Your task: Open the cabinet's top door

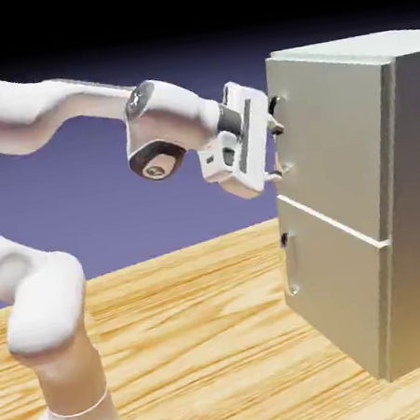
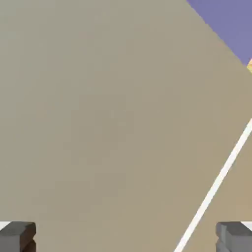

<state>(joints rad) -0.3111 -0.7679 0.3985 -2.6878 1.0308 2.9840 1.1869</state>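
Observation:
The grey metal cabinet (image 1: 410,204) stands on the exterior view's right with both doors flush. The top door (image 1: 336,140) carries a small vertical handle (image 1: 276,106) at its left edge. My gripper (image 1: 280,153) is pressed close to that edge, open, with one finger above the other beside the handle and nothing visibly clamped. In the hand view, flat grey metal of the top door (image 2: 108,123) fills almost everything, and the handle does not show. My gripper (image 2: 126,238) shows only as two grey fingertips (image 2: 17,236) far apart at the bottom corners.
The lower door (image 1: 344,298) has its own handle (image 1: 289,264) below the seam. That seam appears as a pale diagonal line (image 2: 216,182) in the hand view. The wooden table (image 1: 203,337) runs under the arm and cabinet.

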